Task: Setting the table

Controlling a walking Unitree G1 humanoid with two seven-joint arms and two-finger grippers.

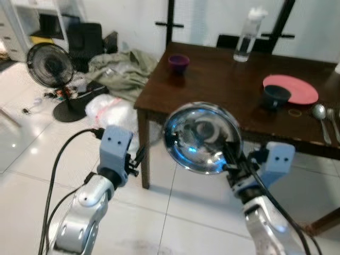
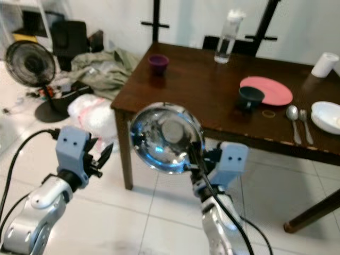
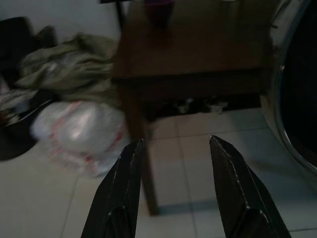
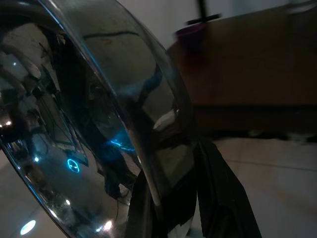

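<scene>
My right pincer point(image 2: 190, 159) grips the steel bowl point(image 2: 166, 137) by its rim, left pincer point(image 3: 173, 188) released, so next I probably carry it to the table point(image 2: 202, 90).

Polished metal bowl point(image 1: 202, 138), mirror-bright, catching blue glints. Dark wooden table point(image 1: 223, 79) with a soft sheen. Glossy white floor tiles point(image 1: 32, 159). Crumpled cloth point(image 1: 119, 71), matt. Clear plastic bottle point(image 1: 245, 38). Shiny metal spoon point(image 1: 320, 117).
</scene>
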